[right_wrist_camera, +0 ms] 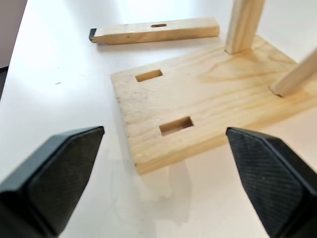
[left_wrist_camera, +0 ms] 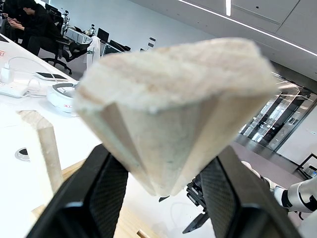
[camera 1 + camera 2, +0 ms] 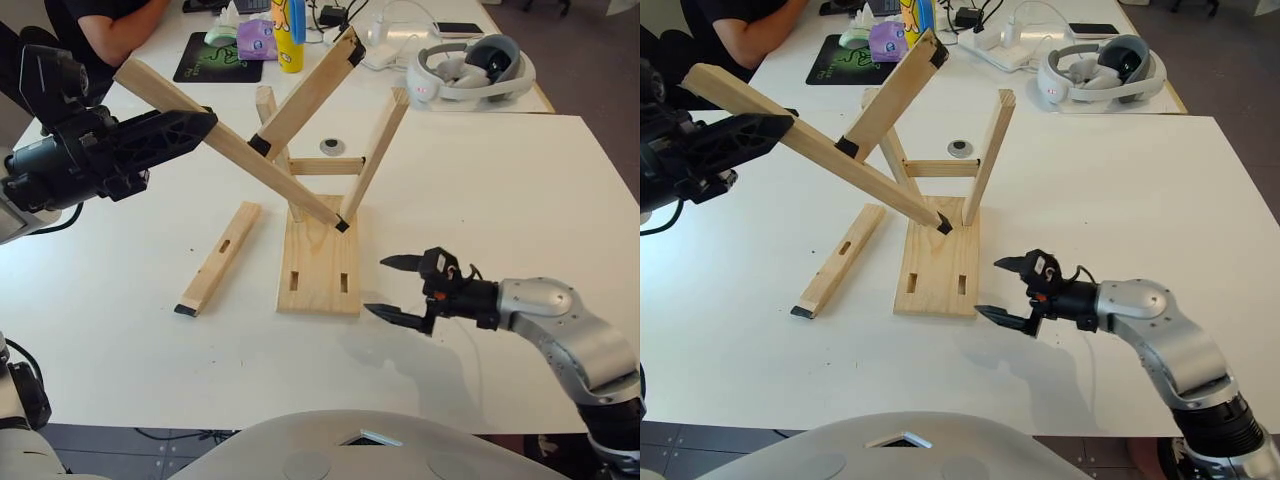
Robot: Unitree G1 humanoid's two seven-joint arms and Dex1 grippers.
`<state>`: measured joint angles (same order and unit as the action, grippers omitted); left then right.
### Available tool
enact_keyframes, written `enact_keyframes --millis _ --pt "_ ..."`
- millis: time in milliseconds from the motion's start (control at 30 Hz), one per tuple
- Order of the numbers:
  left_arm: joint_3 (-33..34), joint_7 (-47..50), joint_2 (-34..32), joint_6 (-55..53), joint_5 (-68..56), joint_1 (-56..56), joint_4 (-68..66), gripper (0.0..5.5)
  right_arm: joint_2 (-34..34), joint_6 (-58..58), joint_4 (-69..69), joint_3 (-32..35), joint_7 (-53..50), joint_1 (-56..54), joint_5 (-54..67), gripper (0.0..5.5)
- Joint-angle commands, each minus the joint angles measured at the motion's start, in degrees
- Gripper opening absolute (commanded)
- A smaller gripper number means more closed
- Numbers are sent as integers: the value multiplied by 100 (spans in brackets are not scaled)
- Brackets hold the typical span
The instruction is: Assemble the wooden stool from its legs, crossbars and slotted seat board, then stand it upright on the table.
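The slotted seat board (image 3: 318,268) lies flat on the white table (image 3: 520,200). Two legs stand in its far slots, one (image 3: 375,155) leaning, joined by a crossbar (image 3: 326,166). My left gripper (image 3: 200,125) is shut on a long leg (image 3: 285,180), held slanted above the table with its lower tip at the board's far end. Another wooden piece (image 3: 310,90) is fixed to that leg and points up and away. The leg's cut end (image 2: 171,114) sticks out past the left fingers (image 2: 99,193). A loose leg (image 3: 220,257) lies left of the board. My right gripper (image 3: 378,286) is open just right of the board, facing its two empty slots (image 1: 176,125).
A headset (image 3: 470,70) rests at the back right. A yellow bottle (image 3: 290,40), a mouse pad (image 3: 215,55) and cables stand along the far edge, where a person sits. A round cable hole (image 3: 333,146) lies behind the board. The table's right half is bare.
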<state>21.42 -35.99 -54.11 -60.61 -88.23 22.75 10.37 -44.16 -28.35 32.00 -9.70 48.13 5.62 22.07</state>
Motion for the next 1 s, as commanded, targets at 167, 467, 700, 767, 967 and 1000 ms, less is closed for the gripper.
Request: enact_keyframes --millis 167,467,700,767,967,1000 --pt "-146 -224 37 -179 181 361 -69 209 447 1604 -583 -1462 -769 -238 -2513 457" --pt "-203 -218 269 -202 253 497 -46 209 571 1921 -1274 -1445 -1039 -419 -3472 457" --pt "-490 -270 374 225 1265 172 479 209 418 2173 -1795 -1064 -873 -707 -3423 457" --pt "-793 -429 309 550 2003 -14 702 209 365 2261 -1934 -1041 -830 -766 -3498 457" --pt "-1212 -735 509 1170 3115 -494 1017 209 508 2314 -2234 -999 -802 -876 -3457 457" --pt "-1205 -738 580 1272 3209 -543 1051 209 537 2319 -2269 -997 -812 -881 -3456 457"
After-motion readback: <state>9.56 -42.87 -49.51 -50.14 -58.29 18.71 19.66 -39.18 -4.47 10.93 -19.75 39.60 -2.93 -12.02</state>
